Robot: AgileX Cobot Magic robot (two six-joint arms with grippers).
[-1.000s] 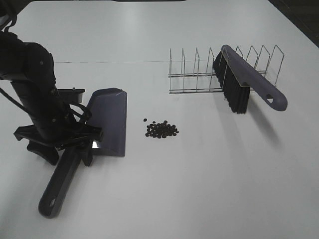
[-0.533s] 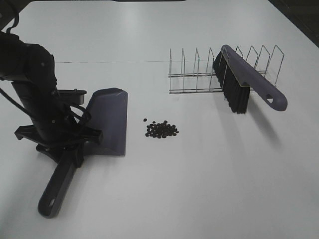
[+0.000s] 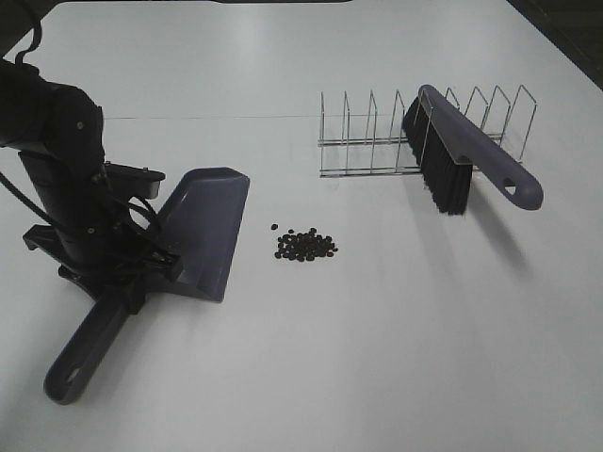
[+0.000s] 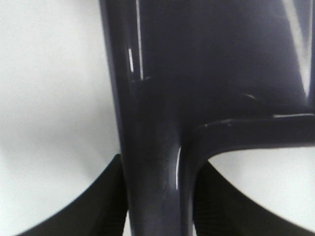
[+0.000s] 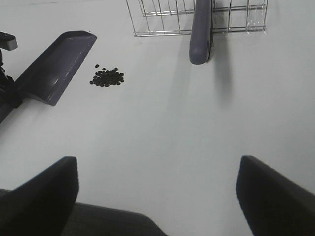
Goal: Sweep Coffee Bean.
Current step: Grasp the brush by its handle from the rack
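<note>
Left claw [image 4: 160,187] is closed on the neck of the purple plastic dustpan [image 3: 203,226], a black finger pressed to either side where the long handle meets the pan. The wrist view confirms the clamp; no gap shows.

Right claw [image 5: 157,196]: fingers spread wide and holding nothing, hanging above the white desk [image 3: 377,358], well away from the dustpan.

Coffee beans [image 3: 305,245]: one tight dark cluster on the desk, near the dustpan's open lip but clear of it, with one or two strays on the pan side of the pile.

Purple-backed brush with black bristles [image 3: 471,155]: propped in the wire rack [image 3: 367,141], beyond the beans from the dustpan, untouched.

Judgement: the step in hand is setting the pan for the sweep.

- I want the lip squared to the pile and pressed flat to the desk. I cannot tell from here whether the lip sits flush.
- I should bring it near the strays without nudging them, because beans this small will roll under any raised edge.
- A grip this far from the lip means a little wrist roll lifts one corner, so I will keep the wrist level and move slowly.
- The pan should be held firm when the right arm goes for the brush.
</note>
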